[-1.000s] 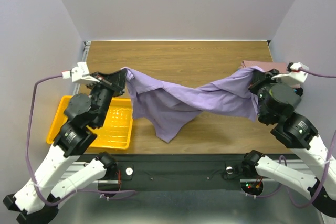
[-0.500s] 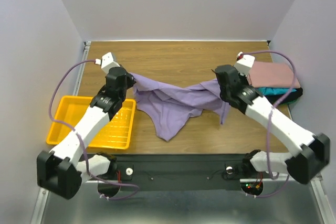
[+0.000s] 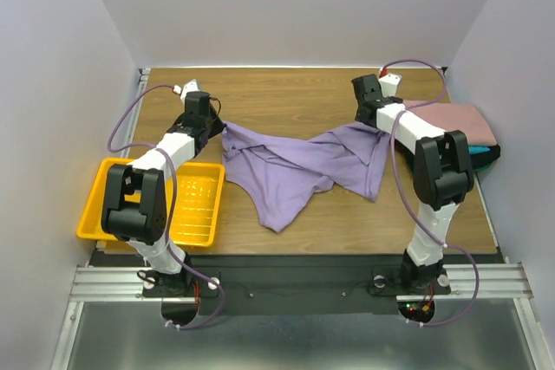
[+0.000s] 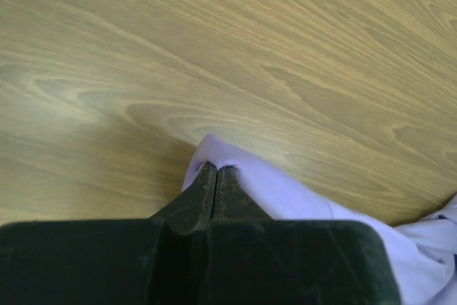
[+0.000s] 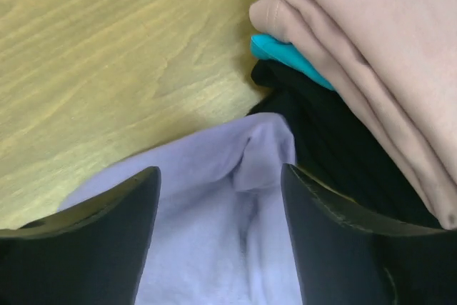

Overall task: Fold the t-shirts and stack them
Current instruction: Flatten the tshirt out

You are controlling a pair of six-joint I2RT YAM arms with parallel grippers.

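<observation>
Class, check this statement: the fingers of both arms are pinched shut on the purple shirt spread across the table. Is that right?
Not quite. Only the left fingers are pinched shut on the purple shirt. The right wrist view shows the right fingers wide apart, with the shirt's corner lying between them.

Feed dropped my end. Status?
Left gripper shut on lavender shirt edge. Right gripper open over its other end. Shirt crumpled, unfolded. Folded stack close beside it.

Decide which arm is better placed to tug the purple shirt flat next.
Left, probably: the left claw is shut on a corner of the lavender shirt, while the right claw stands open above the cloth, gripping nothing.
</observation>
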